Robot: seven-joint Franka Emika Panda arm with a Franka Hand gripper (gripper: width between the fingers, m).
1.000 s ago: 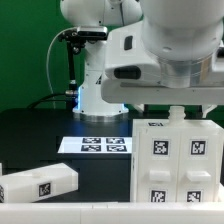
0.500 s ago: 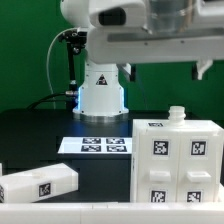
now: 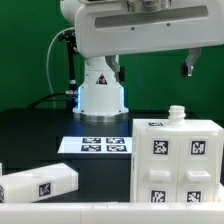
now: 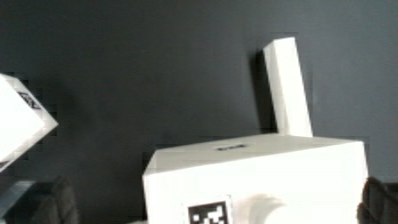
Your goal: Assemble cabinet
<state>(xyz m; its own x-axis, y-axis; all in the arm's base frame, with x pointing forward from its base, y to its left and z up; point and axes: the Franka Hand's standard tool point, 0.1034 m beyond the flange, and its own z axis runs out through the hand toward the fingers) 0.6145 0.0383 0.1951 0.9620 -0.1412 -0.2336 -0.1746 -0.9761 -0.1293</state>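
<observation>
The cabinet body [image 3: 176,161], a white box with several tags and a small knob on top, stands at the exterior view's right. It also shows in the wrist view [image 4: 249,180], right under the camera. A smaller white cabinet block [image 3: 40,184] lies at the front left; the wrist view [image 4: 18,112] catches its tagged corner. My gripper [image 4: 210,205] is open and empty, raised well above the cabinet body. Its dark fingers [image 4: 36,203] stand wide apart on either side of the box top. Both fingertips show in the exterior view.
The marker board [image 3: 95,145] lies flat on the black table in front of the robot base [image 3: 100,92]. A white rail [image 3: 70,210] runs along the front edge. A thin white strip [image 4: 285,88] shows beyond the cabinet body in the wrist view.
The arm has lifted up off the cabinet body. A second ago the hand sat low over its top; now it is high above, and the body stays in place.
</observation>
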